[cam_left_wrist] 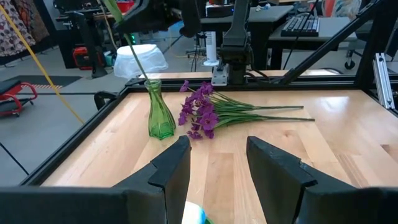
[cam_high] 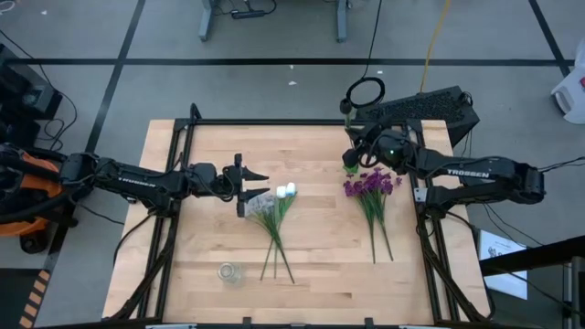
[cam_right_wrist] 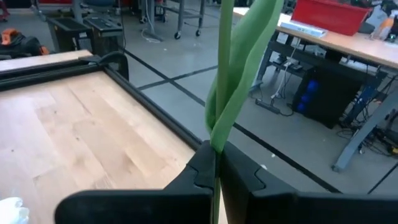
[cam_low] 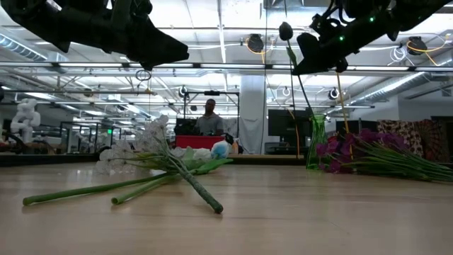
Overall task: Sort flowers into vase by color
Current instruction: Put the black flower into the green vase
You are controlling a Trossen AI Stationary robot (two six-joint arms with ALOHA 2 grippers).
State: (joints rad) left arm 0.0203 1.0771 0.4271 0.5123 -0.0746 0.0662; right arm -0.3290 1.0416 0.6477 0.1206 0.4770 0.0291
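Now holding one stem over the green vase

Right tool up above the green vase, clamped tight on one long green stem. Stem hanging almost straight down, low end right at the mouth of the vase. Dark bud at the top of it, higher than the tool. Cannot tell the bud's colour.

Purple flowers lying flat on the worktop, just beside the vase, blossoms near it and stems pointing away.

Left tool well apart from the vase, up in the air over the other bunch. Fingers partly open, holding nothing.

White buds right under that tool, lying on the worktop. Pale sprig next to them, touching. Stems of both crossed over each other, pointing away from the vase side.

Small clear glass standing far from the green vase, near the ends of those crossed stems.

Person far back in the room, behind the worktop.
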